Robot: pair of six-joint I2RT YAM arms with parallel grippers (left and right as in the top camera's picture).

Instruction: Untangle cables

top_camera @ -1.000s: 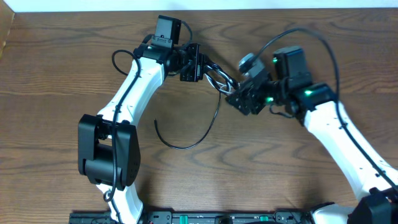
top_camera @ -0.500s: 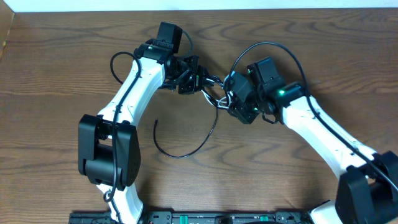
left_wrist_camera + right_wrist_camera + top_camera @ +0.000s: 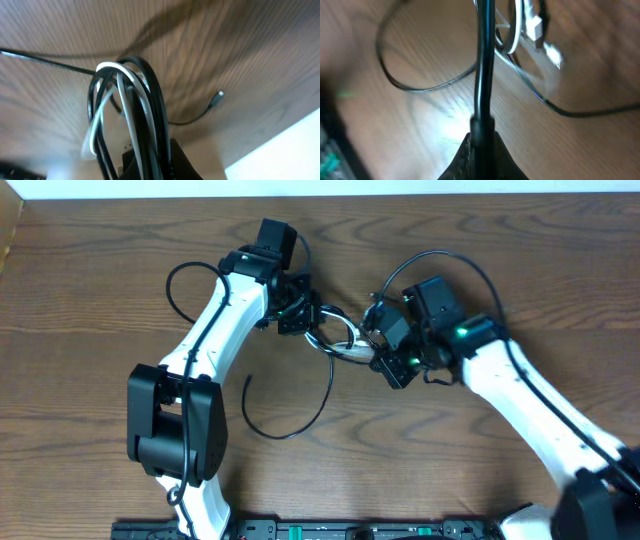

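The cables, one black and one white, form a tangled bunch between my two grippers above the wooden table. My left gripper is shut on the bunch; in the left wrist view black and white cables loop up out of its jaws. My right gripper is shut on a black strand that runs straight out from its closed jaws. A white plug hangs in the tangle beyond. The black cable's long tail curves across the table, ending in a small plug.
Thick black robot wires arch over each arm: one by the left arm, one over the right wrist. A black rail with green parts lines the table's front edge. A pale strip runs along the back edge.
My right gripper moved down and closed on a black strand. The left gripper stayed shut on the bunch and shifted slightly. The black tail on the table slid left.
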